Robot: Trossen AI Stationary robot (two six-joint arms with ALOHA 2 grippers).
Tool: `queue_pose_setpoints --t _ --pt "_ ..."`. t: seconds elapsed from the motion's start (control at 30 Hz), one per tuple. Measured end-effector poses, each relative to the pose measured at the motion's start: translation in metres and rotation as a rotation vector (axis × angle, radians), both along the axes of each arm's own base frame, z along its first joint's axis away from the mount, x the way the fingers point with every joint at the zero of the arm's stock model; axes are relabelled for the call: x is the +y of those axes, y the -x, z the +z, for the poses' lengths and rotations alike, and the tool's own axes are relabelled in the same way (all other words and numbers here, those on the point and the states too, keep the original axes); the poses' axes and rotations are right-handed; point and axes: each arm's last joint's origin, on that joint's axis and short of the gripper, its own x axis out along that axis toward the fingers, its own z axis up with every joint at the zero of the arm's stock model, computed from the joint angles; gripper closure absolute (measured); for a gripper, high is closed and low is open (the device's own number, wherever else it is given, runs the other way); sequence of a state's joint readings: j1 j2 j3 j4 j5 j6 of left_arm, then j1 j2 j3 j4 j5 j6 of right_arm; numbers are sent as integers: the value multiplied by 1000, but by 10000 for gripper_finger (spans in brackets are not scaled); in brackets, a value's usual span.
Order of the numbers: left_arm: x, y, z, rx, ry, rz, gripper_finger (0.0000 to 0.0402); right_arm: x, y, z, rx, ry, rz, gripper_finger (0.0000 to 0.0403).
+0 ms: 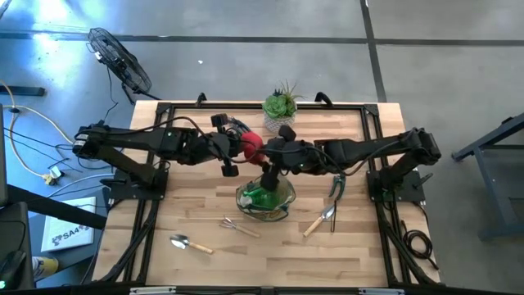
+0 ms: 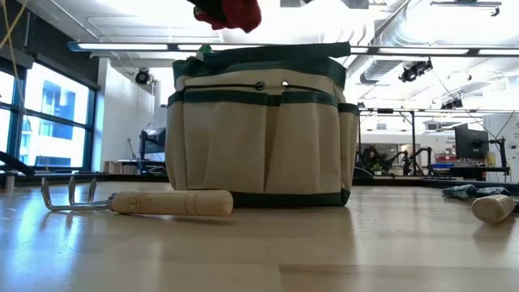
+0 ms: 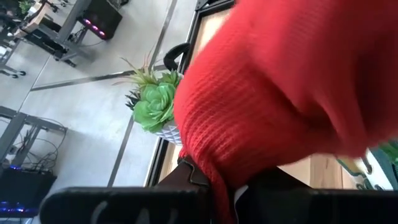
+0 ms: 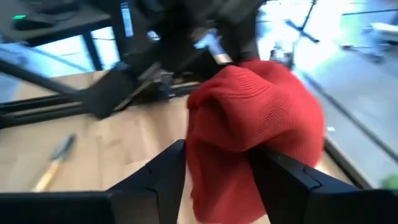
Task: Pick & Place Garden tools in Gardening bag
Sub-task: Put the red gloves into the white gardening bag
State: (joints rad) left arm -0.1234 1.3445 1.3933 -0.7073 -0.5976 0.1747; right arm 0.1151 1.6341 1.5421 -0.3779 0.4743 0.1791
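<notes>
A red knitted cloth item (image 1: 251, 146) hangs in the air above the tan, green-trimmed gardening bag (image 1: 266, 198), between both grippers. In the low view it shows at the top (image 2: 231, 12), above the bag (image 2: 259, 130). My left gripper (image 1: 242, 152) comes in from the left and my right gripper (image 1: 264, 152) from the right; the left is shut on the red item, the right is still closing on it. Green things lie inside the bag. On the table lie a wooden-handled hand rake (image 1: 237, 225), two trowels (image 1: 190, 242) (image 1: 319, 220) and a green-handled pruner (image 1: 337, 187). My left gripper (image 3: 217, 193) has a fold of the red cloth (image 3: 214, 168) running down between its two fingers; the rest of the cloth bulges in front of the camera. The item is lifted clear of the table and the bag. My right gripper (image 4: 217, 168) is closing on the bunched lower part of the red cloth (image 4: 217, 155) between its two fingers (image 4: 168, 171), several layers. The upper part bulges above the fingers. The fingers come about level from the table's right. The item is clear of the bag.
A green succulent in a white pot (image 1: 281, 105) stands at the table's far edge, behind the grippers. The rake's handle (image 2: 170, 203) lies in front of the bag, and another wooden handle (image 2: 495, 208) lies at the right. A fan (image 1: 123, 61) stands off the table, far left.
</notes>
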Motion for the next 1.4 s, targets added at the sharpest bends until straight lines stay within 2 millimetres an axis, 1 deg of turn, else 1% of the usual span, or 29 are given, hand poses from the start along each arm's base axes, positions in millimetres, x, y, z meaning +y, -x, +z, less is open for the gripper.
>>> queue_pose_setpoints --t 0.2,0.47,0.53,0.67,0.77,0.83,1.0,1.13,1.27,1.4 --pt "-1 0 0 2 23 -26 379 -4 0 -2 8 93 -145 261" --pt "-3 -1 -1 3 71 -78 379 -7 -1 -2 16 101 -151 280" --pt "-4 -1 -1 5 77 -87 379 -10 -1 -4 33 87 -126 299" --pt "-4 -1 -2 12 80 -92 379 -12 1 -7 80 93 -106 380" --pt "-4 -1 -2 17 87 -101 378 -12 1 -8 95 96 -101 391" --pt "-4 -1 -3 18 102 -108 363 -12 2 -9 102 97 -97 392" --pt "-4 -1 -2 10 104 -107 291 -10 3 -10 120 110 -100 394" --pt "-4 -1 -2 19 95 -107 252 -7 6 -13 159 137 -127 395" --pt "-3 3 -5 56 60 -54 239 1 12 -15 202 162 -156 395" --pt "3 12 -10 126 -25 105 237 13 26 -10 215 186 -190 395"
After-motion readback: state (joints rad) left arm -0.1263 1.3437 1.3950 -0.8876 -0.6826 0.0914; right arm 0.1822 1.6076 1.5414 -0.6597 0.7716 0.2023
